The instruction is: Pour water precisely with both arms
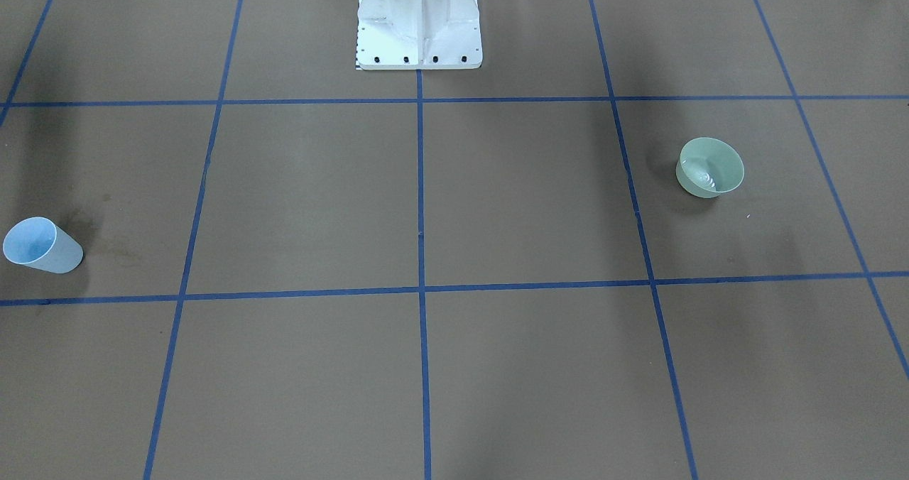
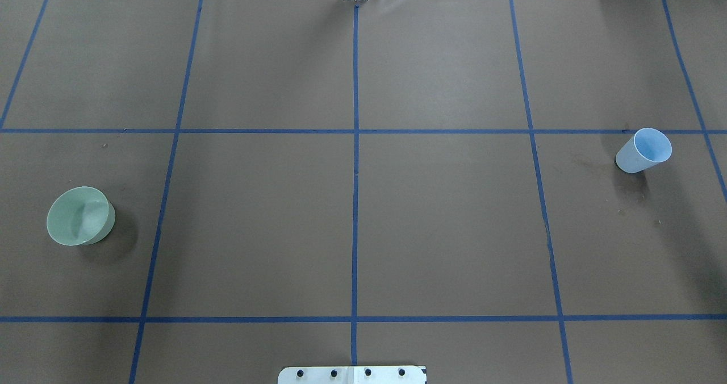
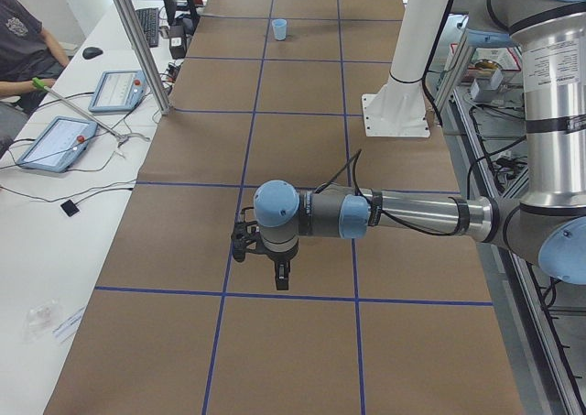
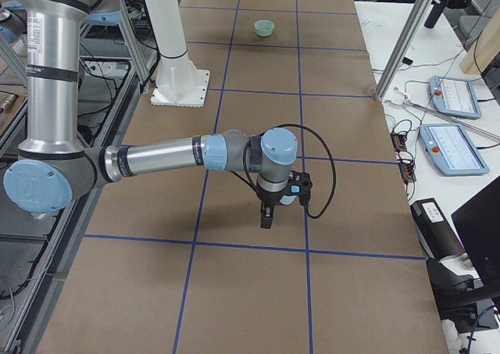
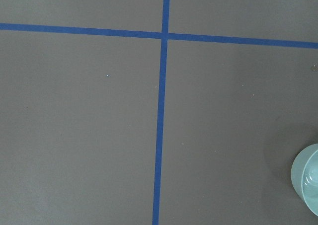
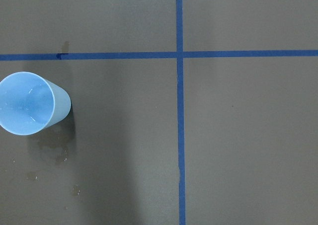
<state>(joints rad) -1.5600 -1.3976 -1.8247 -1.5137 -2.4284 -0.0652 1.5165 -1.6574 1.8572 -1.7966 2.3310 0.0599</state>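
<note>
Green bowl (image 1: 710, 167), front view, on the worktop (image 1: 312, 196): I saw water (image 1: 704, 177) rippling inside; blue cup (image 1: 42, 247) well apart. Left side view: left hand (image 3: 275, 267) pointed down, spread I could not tell. Right side view: right hand (image 4: 269, 212), likewise.

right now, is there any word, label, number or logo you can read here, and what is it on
No text can be read.
Label on the left arm: print too small.
Mark on the blue joint cap of the right arm: too blurred.
Tablet screens: too small.
Blue cup, green bowl: no marking.
</note>
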